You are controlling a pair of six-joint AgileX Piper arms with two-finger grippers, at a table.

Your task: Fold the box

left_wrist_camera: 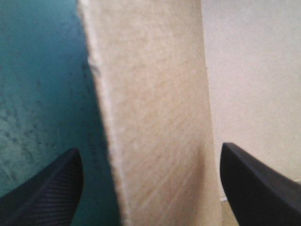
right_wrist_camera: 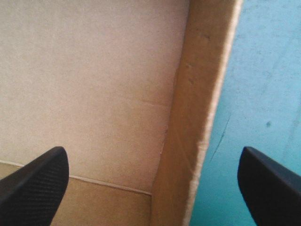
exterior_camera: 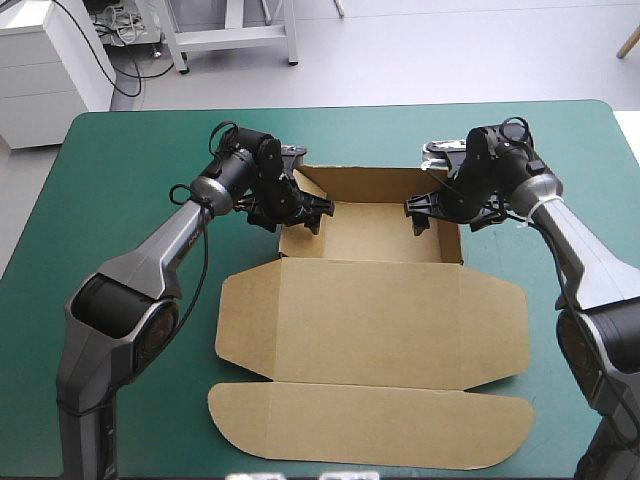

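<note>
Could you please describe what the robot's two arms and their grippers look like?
Both arms, left arm and right arm, have smooth silver-grey links with black joints and wrists. The left gripper and right gripper each carry two broad black fingers, curved like fins.

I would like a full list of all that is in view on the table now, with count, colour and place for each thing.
box: one, brown, middle of the table; open tray on the far side, lid lying flat toward the near edge.
table: one, teal-green cover, under everything.
left claw: one, black, open, one finger on each side of the tray's left wall.
right claw: one, black, open, one finger on each side of the tray's right wall.
</note>
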